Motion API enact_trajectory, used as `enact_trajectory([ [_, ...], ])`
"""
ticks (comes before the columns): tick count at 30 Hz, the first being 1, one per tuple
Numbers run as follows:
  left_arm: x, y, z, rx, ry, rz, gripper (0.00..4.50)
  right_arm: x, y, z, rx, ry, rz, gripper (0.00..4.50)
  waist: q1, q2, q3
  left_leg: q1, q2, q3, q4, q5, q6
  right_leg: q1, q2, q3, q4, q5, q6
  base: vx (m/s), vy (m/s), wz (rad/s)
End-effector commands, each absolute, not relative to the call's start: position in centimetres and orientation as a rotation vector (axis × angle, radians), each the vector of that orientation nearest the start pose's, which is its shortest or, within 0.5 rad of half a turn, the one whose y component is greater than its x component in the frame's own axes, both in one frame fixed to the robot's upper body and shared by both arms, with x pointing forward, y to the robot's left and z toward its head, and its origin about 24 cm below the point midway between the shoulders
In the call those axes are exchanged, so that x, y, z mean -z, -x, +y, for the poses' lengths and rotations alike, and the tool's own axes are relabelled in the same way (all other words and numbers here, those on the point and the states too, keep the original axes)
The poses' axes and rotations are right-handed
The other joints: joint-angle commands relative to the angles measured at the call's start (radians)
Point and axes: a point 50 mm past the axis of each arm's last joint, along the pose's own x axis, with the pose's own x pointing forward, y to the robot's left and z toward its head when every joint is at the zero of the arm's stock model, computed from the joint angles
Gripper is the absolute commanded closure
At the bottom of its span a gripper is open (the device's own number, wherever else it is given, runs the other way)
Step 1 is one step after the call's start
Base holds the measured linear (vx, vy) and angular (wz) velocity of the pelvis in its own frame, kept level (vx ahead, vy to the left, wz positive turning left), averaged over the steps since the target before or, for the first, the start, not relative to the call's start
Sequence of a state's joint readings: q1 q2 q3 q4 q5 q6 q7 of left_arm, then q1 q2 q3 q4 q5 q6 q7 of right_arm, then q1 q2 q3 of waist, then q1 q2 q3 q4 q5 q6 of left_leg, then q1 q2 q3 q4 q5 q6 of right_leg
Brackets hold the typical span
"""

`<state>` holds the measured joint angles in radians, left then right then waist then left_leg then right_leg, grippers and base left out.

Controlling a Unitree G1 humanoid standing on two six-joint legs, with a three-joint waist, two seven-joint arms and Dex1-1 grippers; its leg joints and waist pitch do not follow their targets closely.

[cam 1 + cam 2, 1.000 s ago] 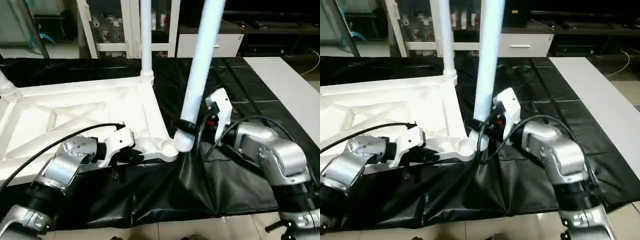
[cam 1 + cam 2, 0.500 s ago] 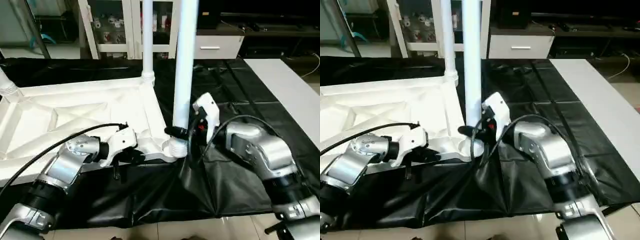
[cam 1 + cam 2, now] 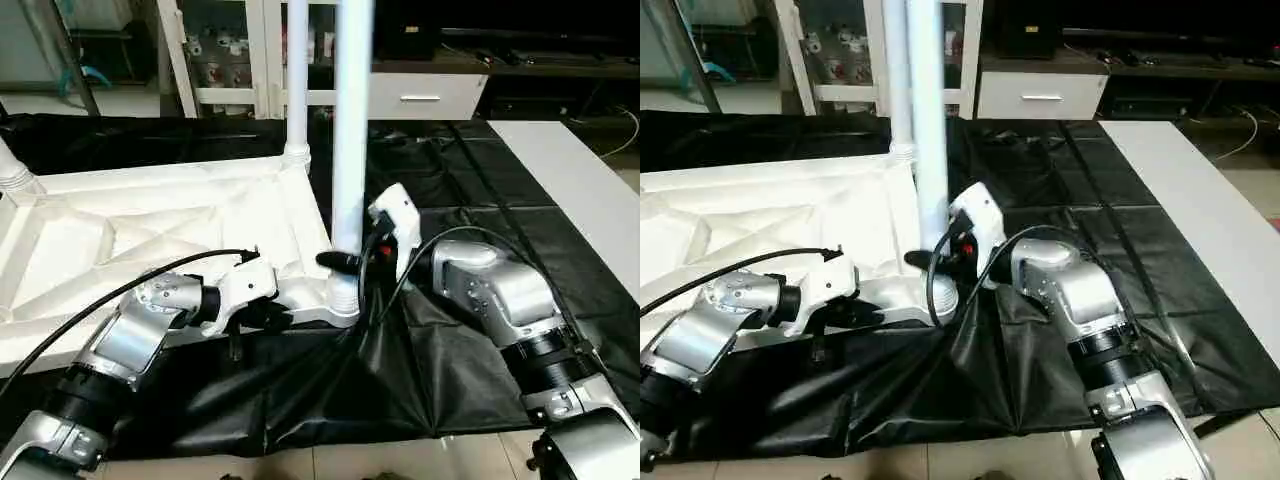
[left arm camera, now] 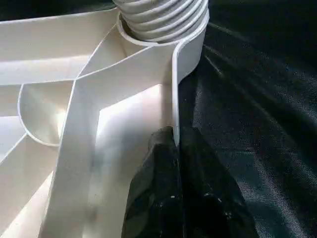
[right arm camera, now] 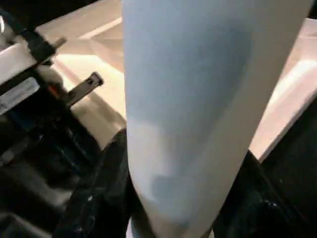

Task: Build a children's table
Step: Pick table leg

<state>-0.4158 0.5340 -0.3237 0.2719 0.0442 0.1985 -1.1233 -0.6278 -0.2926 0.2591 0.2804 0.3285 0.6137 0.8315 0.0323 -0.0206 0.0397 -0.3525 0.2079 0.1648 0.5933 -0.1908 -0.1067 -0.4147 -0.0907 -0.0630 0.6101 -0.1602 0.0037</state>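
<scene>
The white tabletop [image 3: 150, 220] lies ribbed side up on the black cover. One leg [image 3: 297, 80] stands in its far right corner socket, and another leg's base [image 3: 12, 175] shows at the left edge. My right gripper [image 3: 345, 262] is shut on a third leg [image 3: 352, 130], which stands upright with its ribbed end in the near right corner socket [image 3: 343, 300]. The right wrist view has that leg [image 5: 198, 99] between the black fingers [image 5: 99, 198]. My left gripper [image 3: 275, 315] is shut on the tabletop's near rim [image 4: 174, 99], just beside that socket.
A white glass-door cabinet [image 3: 230, 50] and a white drawer unit [image 3: 425, 95] stand behind. A white surface [image 3: 570, 180] borders the black cover on the right. The cover bunches into folds [image 3: 400, 380] at the near edge. A black cable [image 3: 100, 305] loops over my left forearm.
The leg in my right gripper has swung from a lean to the right to upright, and its lower end has moved left onto the near right corner socket. My left gripper has kept its hold.
</scene>
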Motion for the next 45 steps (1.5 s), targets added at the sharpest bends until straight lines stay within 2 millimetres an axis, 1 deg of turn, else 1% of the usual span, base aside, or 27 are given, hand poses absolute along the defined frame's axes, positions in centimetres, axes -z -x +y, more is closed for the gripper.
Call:
enact_trajectory([
  [1, -3.3, -27.8, 16.1, 1.258, -0.575, 0.594, 4.5, -9.1, -32.3, -9.0, -1.117, 0.059, 0.444, 2.65, 0.001, 0.001, -0.053, -0.002, 0.011, 0.006, -0.076, -0.271, -0.004, 0.047, -0.034, 0.038, -0.075, -0.346, -0.173, 0.0, 0.0, 0.0],
  [4, -3.3, -27.8, 16.2, 1.254, -0.576, 0.594, 4.5, -9.1, -32.5, -9.1, -1.118, 0.07, 0.446, 2.65, 0.0, 0.003, -0.054, -0.001, 0.012, 0.005, -0.078, -0.271, -0.008, 0.046, -0.033, 0.038, -0.072, -0.32, -0.179, 0.0, 0.0, 0.0],
  [6, -3.3, -27.8, 16.2, 1.253, -0.576, 0.593, 4.5, -9.1, -32.6, -9.1, -1.111, 0.067, 0.446, 2.65, 0.0, 0.002, -0.055, -0.001, 0.011, 0.005, -0.078, -0.277, -0.008, 0.047, -0.032, 0.038, -0.072, -0.317, -0.18, 0.0, 0.0, 0.0],
  [8, -3.3, -27.8, 16.2, 1.251, -0.577, 0.591, 4.5, -8.9, -32.7, -8.9, -1.105, 0.05, 0.45, 2.65, -0.001, 0.005, -0.055, 0.0, 0.011, 0.005, -0.077, -0.282, -0.009, 0.046, -0.033, 0.038, -0.073, -0.319, -0.183, 0.0, 0.0, 0.0],
  [10, -3.3, -27.9, 16.3, 1.246, -0.581, 0.587, 4.5, -8.4, -32.8, -8.9, -1.086, 0.025, 0.455, 2.65, -0.002, 0.003, -0.055, -0.001, 0.011, 0.004, -0.078, -0.292, -0.01, 0.045, -0.033, 0.037, -0.073, -0.327, -0.183, 0.0, 0.0, 0.0],
  [13, -3.3, -28.0, 16.3, 1.242, -0.585, 0.588, 4.5, -8.0, -32.9, -9.2, -1.051, -0.007, 0.45, 2.65, -0.002, 0.002, -0.054, 0.001, 0.011, 0.004, -0.078, -0.312, -0.014, 0.044, -0.033, 0.037, -0.077, -0.361, -0.174, 0.0, 0.0, 0.0],
  [16, -3.4, -28.0, 16.3, 1.234, -0.581, 0.582, 4.5, -7.8, -32.9, -10.0, -1.011, -0.043, 0.426, 2.65, -0.001, 0.004, -0.053, 0.002, 0.011, 0.003, -0.08, -0.323, -0.016, 0.042, -0.034, 0.037, -0.081, -0.376, -0.164, 0.0, 0.0, 0.0],
  [18, -3.4, -28.0, 16.4, 1.233, -0.58, 0.582, 4.5, -7.7, -32.9, -10.1, -1.002, -0.058, 0.422, 2.65, -0.002, 0.002, -0.054, 0.002, 0.011, 0.003, -0.08, -0.326, -0.014, 0.043, -0.033, 0.036, -0.081, -0.378, -0.162, 0.0, 0.0, 0.0],
  [20, -3.4, -28.1, 16.4, 1.228, -0.579, 0.583, 4.5, -7.5, -32.6, -10.6, -0.984, -0.107, 0.408, 2.65, -0.002, 0.002, -0.053, 0.003, 0.012, 0.003, -0.081, -0.327, -0.013, 0.042, -0.033, 0.037, -0.082, -0.381, -0.16, 0.0, 0.0, 0.0],
  [21, -3.4, -28.1, 16.4, 1.228, -0.579, 0.583, 4.5, -7.5, -32.6, -10.6, -0.983, -0.109, 0.407, 2.65, -0.001, 0.006, -0.053, 0.003, 0.012, 0.002, -0.081, -0.329, -0.014, 0.042, -0.033, 0.037, -0.082, -0.379, -0.161, 0.0, 0.0, 0.0],
  [22, -3.4, -28.1, 16.4, 1.227, -0.578, 0.581, 4.5, -7.3, -32.4, -10.8, -0.977, -0.131, 0.401, 2.65, -0.002, 0.003, -0.055, 0.002, 0.011, 0.002, -0.081, -0.326, -0.013, 0.043, -0.032, 0.037, -0.081, -0.369, -0.163, 0.0, 0.0, 0.0],
  [23, -3.4, -28.1, 16.4, 1.226, -0.578, 0.581, 4.5, -7.2, -32.3, -10.8, -0.975, -0.132, 0.399, 2.65, -0.002, 0.004, -0.055, 0.002, 0.011, 0.003, -0.081, -0.327, -0.013, 0.042, -0.033, 0.037, -0.081, -0.367, -0.165, 0.0, 0.0, 0.0],
  [24, -3.4, -28.1, 16.4, 1.225, -0.578, 0.58, 4.5, -7.1, -32.3, -10.9, -0.969, -0.143, 0.392, 2.65, -0.001, 0.008, -0.054, 0.002, 0.011, 0.002, -0.081, -0.327, -0.013, 0.041, -0.032, 0.037, -0.081, -0.363, -0.166, 0.0, 0.0, 0.0],
  [25, -3.4, -28.2, 16.4, 1.225, -0.578, 0.58, 4.5, -7.1, -32.2, -10.9, -0.964, -0.152, 0.386, 2.65, -0.002, 0.006, -0.054, 0.001, 0.011, 0.003, -0.082, -0.328, -0.013, 0.042, -0.032, 0.037, -0.081, -0.361, -0.168, 0.0, 0.0, 0.0],
  [28, -3.5, -28.3, 16.4, 1.214, -0.573, 0.571, 4.5, -6.8, -31.8, -11.1, -0.928, -0.2, 0.353, 2.65, -0.001, 0.004, -0.054, 0.002, 0.011, 0.002, -0.083, -0.332, -0.013, 0.042, -0.033, 0.036, -0.083, -0.374, -0.162, 0.0, 0.0, 0.0],
  [30, -3.5, -28.4, 16.4, 1.206, -0.571, 0.567, 4.5, -6.3, -31.3, -11.3, -0.905, -0.219, 0.333, 2.65, -0.001, 0.006, -0.052, 0.003, 0.012, 0.002, -0.084, -0.345, -0.013, 0.039, -0.033, 0.036, -0.085, -0.395, -0.155, 0.0, 0.0, 0.0],
  [31, -3.5, -28.4, 16.4, 1.202, -0.571, 0.566, 4.5, -6.0, -30.9, -11.3, -0.896, -0.226, 0.327, 2.65, -0.001, 0.005, -0.051, 0.003, 0.011, 0.002, -0.084, -0.35, -0.013, 0.038, -0.033, 0.036, -0.089, -0.405, -0.149, 0.0, 0.0, 0.0],
  [33, -3.4, -28.5, 16.4, 1.2, -0.572, 0.566, 4.5, -5.5, -30.4, -11.3, -0.89, -0.214, 0.321, 2.65, -0.002, 0.004, -0.051, 0.004, 0.011, 0.0, -0.085, -0.373, -0.014, 0.036, -0.034, 0.034, -0.093, -0.453, -0.13, 0.0, 0.0, 0.0],
  [34, -3.4, -28.5, 16.4, 1.199, -0.572, 0.566, 4.5, -5.2, -30.0, -11.4, -0.889, -0.203, 0.318, 2.65, -0.002, 0.005, -0.049, 0.005, 0.01, -0.001, -0.086, -0.38, -0.013, 0.034, -0.034, 0.034, -0.096, -0.469, -0.123, 0.0, 0.0, 0.0],
  [37, -3.4, -28.6, 16.5, 1.191, -0.572, 0.566, 4.5, -4.7, -29.2, -11.6, -0.866, -0.196, 0.297, 2.65, 0.001, 0.007, -0.05, 0.003, 0.011, 0.0, -0.087, -0.373, -0.011, 0.034, -0.033, 0.036, -0.097, -0.454, -0.117, 0.0, 0.0, 0.0],
  [38, -3.5, -28.7, 16.5, 1.189, -0.572, 0.566, 4.5, -4.6, -29.0, -11.6, -0.861, -0.19, 0.288, 2.65, 0.001, 0.006, -0.051, 0.003, 0.011, 0.0, -0.087, -0.371, -0.01, 0.034, -0.033, 0.036, -0.096, -0.446, -0.119, 0.0, 0.0, 0.0],
  [39, -3.5, -28.7, 16.6, 1.185, -0.573, 0.566, 4.5, -4.5, -28.9, -11.7, -0.855, -0.177, 0.278, 2.65, 0.0, 0.008, -0.051, 0.002, 0.012, -0.001, -0.089, -0.373, -0.011, 0.035, -0.034, 0.036, -0.094, -0.437, -0.123, 0.0, 0.0, 0.0],
  [40, -3.5, -28.7, 16.6, 1.183, -0.573, 0.565, 4.5, -4.4, -28.7, -11.8, -0.852, -0.163, 0.271, 2.65, -0.001, 0.008, -0.05, 0.003, 0.012, 0.0, -0.089, -0.383, -0.01, 0.033, -0.032, 0.036, -0.097, -0.439, -0.123, 0.0, 0.0, 0.0],
  [42, -3.5, -28.8, 16.6, 1.181, -0.573, 0.564, 4.5, -4.3, -28.6, -11.8, -0.849, -0.155, 0.266, 2.65, -0.002, 0.008, -0.048, 0.002, 0.011, -0.002, -0.091, -0.394, -0.009, 0.034, -0.032, 0.035, -0.097, -0.454, -0.121, 0.0, 0.0, 0.0],
  [43, -3.5, -28.9, 16.6, 1.173, -0.572, 0.562, 4.5, -4.2, -28.3, -11.8, -0.842, -0.135, 0.247, 2.65, -0.003, 0.01, -0.047, 0.003, 0.011, -0.002, -0.091, -0.409, -0.009, 0.032, -0.034, 0.034, -0.101, -0.483, -0.113, 0.0, 0.0, 0.0],
  [45, -3.6, -29.0, 16.7, 1.163, -0.571, 0.56, 4.5, -4.0, -27.9, -11.8, -0.841, -0.116, 0.25, 2.65, -0.002, 0.009, -0.047, 0.008, 0.011, -0.003, -0.09, -0.427, -0.009, 0.027, -0.035, 0.034, -0.107, -0.515, -0.101, 0.0, 0.0, 0.0],
])
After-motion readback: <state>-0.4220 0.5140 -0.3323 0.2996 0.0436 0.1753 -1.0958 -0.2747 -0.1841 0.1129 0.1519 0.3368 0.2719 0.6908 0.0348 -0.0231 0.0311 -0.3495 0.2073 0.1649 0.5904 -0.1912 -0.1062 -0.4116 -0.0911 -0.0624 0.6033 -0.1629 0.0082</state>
